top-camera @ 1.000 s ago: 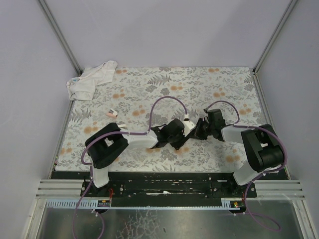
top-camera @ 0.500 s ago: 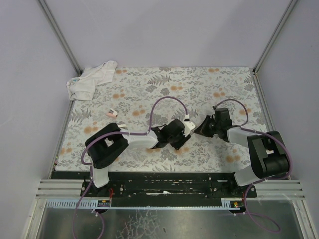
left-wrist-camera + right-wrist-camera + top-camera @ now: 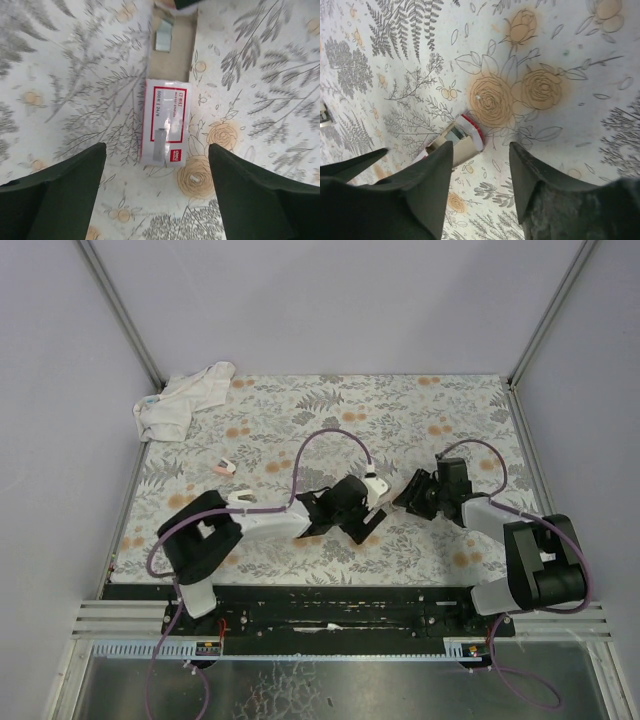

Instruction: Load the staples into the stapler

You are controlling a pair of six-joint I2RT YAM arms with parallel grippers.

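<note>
The staples box [image 3: 165, 122], a white sleeve with a red frame, lies flat on the floral table. Its brown inner tray [image 3: 175, 55] is slid out at the far end, with a strip of staples [image 3: 163, 36] in it. My left gripper [image 3: 156, 150] hangs open just above the sleeve's near end, with a finger off to each side and touching nothing. The right wrist view shows the box [image 3: 465, 139] from the tray end, ahead of my open right gripper [image 3: 480, 147], which is empty. From above, the left gripper [image 3: 362, 518] and right gripper [image 3: 405, 496] face each other. I cannot pick out the stapler.
A crumpled white cloth [image 3: 185, 400] lies at the back left corner. A small pink and white object [image 3: 224, 468] sits on the table [image 3: 300, 410] behind the left arm. Grey walls and metal posts enclose the table on three sides.
Both grippers have opened. The right gripper has drawn back to the right, away from the box. The left gripper has let go of the sleeve, which now lies on the table.
</note>
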